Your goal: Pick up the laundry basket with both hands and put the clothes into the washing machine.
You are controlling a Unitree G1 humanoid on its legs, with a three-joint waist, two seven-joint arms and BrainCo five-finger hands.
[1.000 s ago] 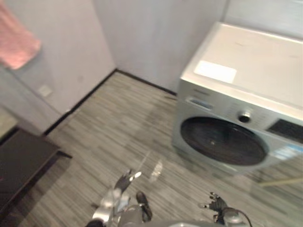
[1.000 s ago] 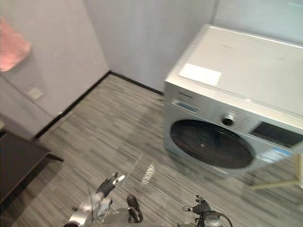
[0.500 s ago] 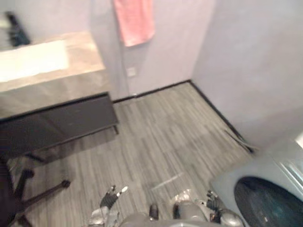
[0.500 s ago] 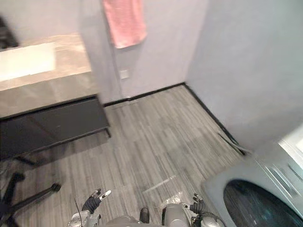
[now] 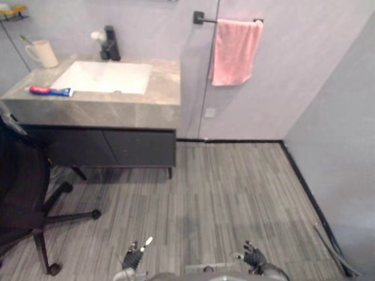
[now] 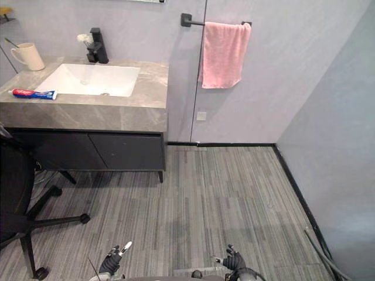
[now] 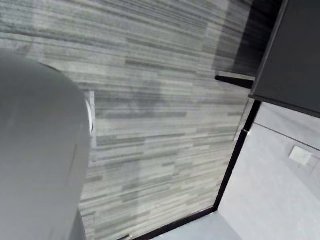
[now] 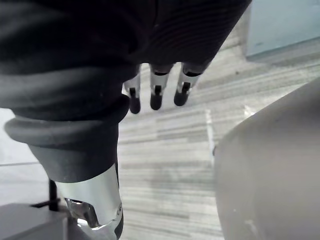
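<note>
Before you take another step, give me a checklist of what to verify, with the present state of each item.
1. Left hand free for the basket: ok, it is open and holds nothing.
2. Right hand free: ok, its fingers hang straight with nothing in them.
3. Laundry basket located: cannot tell; the head faces the vanity and the pink towel.
4. Washing machine door open: cannot tell.
5. Room to step left: probably not ok, the black chair stands by the vanity.
6. Room to step ahead and right: ok, bare floor up to the wall.
</note>
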